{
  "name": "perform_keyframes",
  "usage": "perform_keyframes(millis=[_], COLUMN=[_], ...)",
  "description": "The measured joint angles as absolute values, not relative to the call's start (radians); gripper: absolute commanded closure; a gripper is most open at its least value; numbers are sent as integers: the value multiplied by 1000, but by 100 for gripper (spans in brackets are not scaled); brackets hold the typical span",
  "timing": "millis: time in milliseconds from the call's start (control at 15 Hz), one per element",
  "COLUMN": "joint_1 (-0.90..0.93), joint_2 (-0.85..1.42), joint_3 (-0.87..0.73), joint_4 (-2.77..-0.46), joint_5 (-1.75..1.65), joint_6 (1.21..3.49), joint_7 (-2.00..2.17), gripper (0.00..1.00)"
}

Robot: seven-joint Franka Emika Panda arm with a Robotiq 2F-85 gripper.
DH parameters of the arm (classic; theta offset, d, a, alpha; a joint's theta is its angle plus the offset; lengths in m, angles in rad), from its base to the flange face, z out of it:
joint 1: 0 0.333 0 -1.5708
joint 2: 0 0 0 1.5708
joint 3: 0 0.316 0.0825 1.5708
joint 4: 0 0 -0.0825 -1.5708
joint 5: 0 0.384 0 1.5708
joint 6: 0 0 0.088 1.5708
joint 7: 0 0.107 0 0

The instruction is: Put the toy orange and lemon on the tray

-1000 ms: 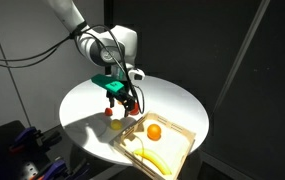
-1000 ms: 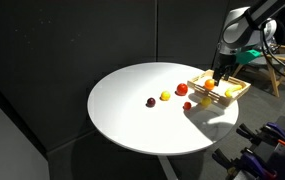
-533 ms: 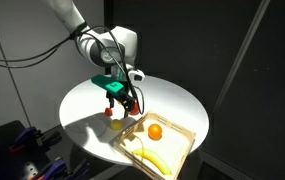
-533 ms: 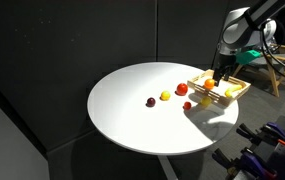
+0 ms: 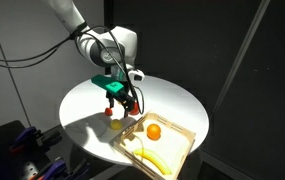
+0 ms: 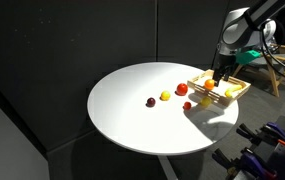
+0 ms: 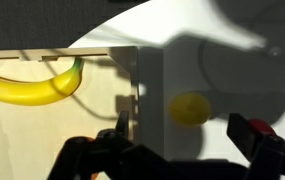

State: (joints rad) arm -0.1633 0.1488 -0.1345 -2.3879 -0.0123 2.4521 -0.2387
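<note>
Dark surroundings, brightly lit white table (image 5: pixel 172 100); wrist view blurred, heavily shadowed.

Toy orange (image 6: pixel 208 85) on tray (image 6: pixel 222 101)

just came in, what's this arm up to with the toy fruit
The robot arm's gripper hangs open over the round white table, holding nothing. The round orange toy fruit already lies in the shallow square light-wood tray, near a long yellow toy banana. The small pale yellow toy lemon sits on the table just outside the tray's rim, between the open fingers in the wrist view, not yet picked up.
</note>
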Motion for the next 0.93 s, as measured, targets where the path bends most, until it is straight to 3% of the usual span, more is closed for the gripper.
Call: perform_keyframes(millis=[933], joint_1=[-107], joint_2=[149], joint_3=[-111], joint_4=[-2374], joint_5=[-63], joint_6=[2477], joint_7=[-226], gripper=[0])
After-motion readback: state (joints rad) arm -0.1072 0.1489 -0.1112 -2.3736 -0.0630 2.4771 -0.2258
